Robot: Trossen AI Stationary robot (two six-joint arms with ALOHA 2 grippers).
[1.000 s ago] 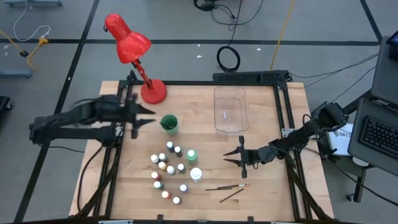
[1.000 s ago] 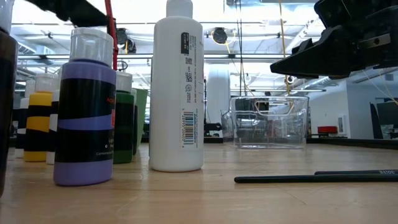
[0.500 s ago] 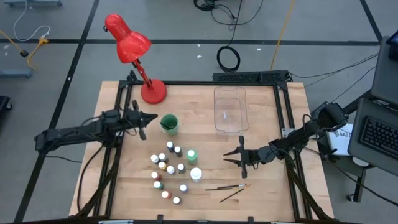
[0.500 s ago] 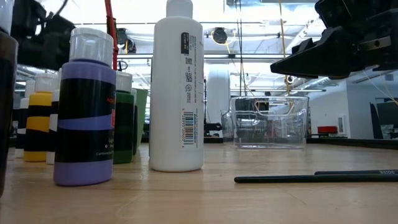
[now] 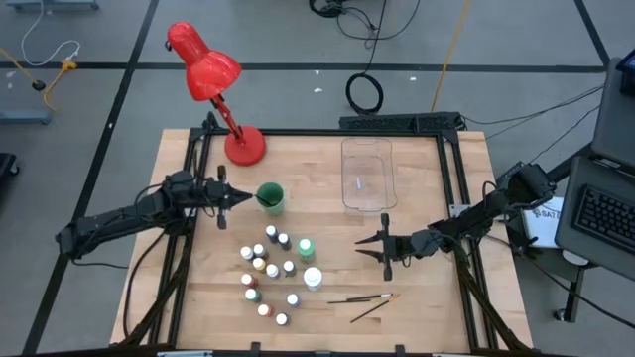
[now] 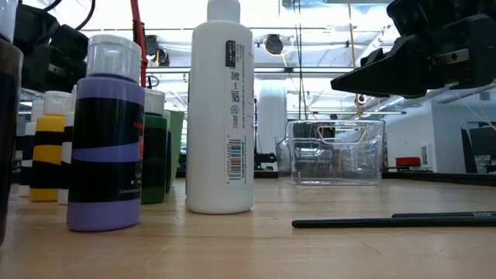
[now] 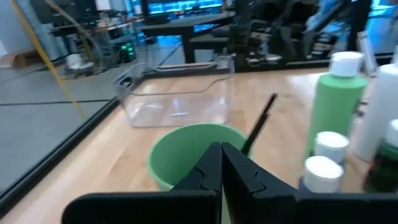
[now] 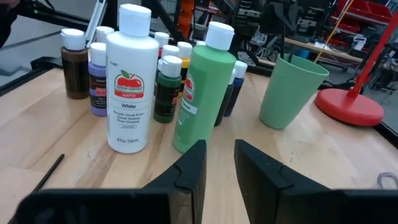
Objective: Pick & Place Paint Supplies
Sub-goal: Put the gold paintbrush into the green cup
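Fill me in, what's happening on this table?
Paint supplies sorting, nothing held yet. The left claw, shut and empty, sits beside the green cup, which has a brush in it. The right claw, slightly open, hovers facing the green bottle and white bottle. The clear bin looks empty.

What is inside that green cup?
A thin dark brush leans inside the green cup, its handle sticking out over the rim. The cup's bottom is hidden behind the shut left hand, so anything lower down cannot be seen.
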